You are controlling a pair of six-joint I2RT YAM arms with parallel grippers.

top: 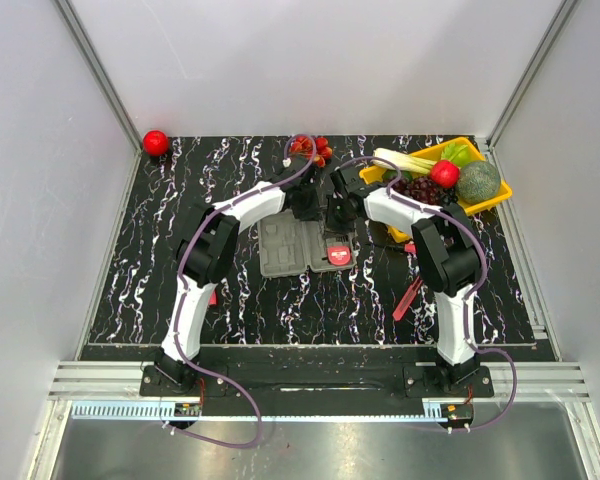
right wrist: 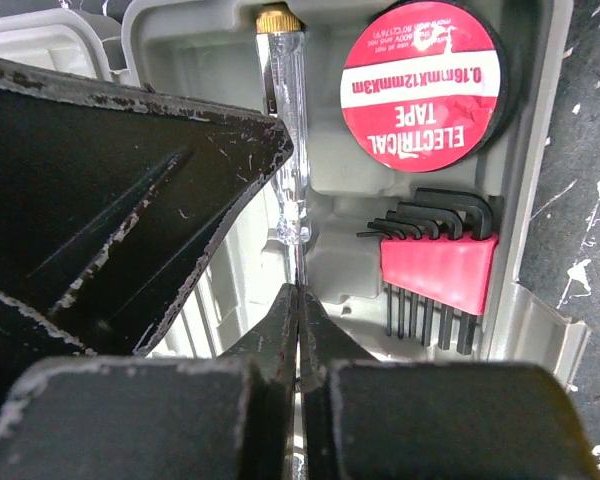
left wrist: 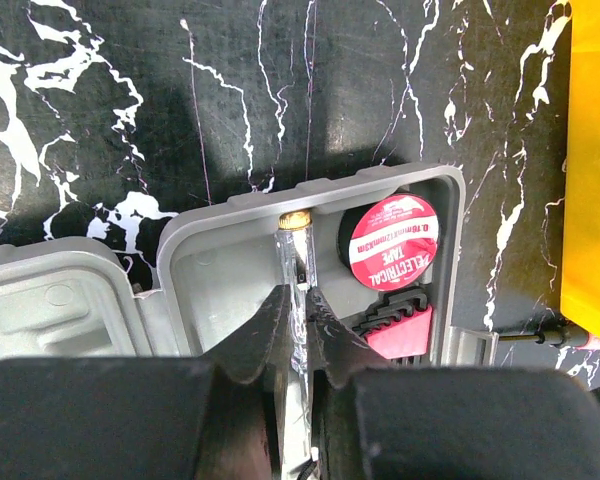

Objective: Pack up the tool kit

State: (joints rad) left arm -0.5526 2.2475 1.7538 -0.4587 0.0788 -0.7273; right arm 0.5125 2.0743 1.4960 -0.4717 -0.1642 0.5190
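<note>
We see the left gripper (left wrist: pixel 298 325) clamped on the clear handle of the screwdriver (left wrist: pixel 295 255), fingertips pinched with the handle between them. The right gripper (right wrist: pixel 298 318) looks clenched on the same screwdriver, further back on the thin metal shaft, so 2 hands on 1 tool. The left is nearer the brass cap end. Key relation: the screwdriver's long axis runs straight ahead out of both sets of fingertips, cap pointing away from the hands at the far wall of the tool kit case (left wrist: pixel 230 212). We cannot tell if it is already seated or held just above the moulding. Just right of the fingers sits the electrical tape roll (left wrist: pixel 388 243) in its round pocket. Closer in, right of the shaft, is the red hex key rack (right wrist: pixel 435 275), and both are in place. Our read: the next move is straight down with no twist, then let go; any yaw would likely catch the tape pocket's wall. Well behind the right gripper, by its own forearm, 1 red-handled tool (top: pixel 408 298) lies on the table (top: pixel 240 180) outside the case, so we judge packing unfinished.
</note>
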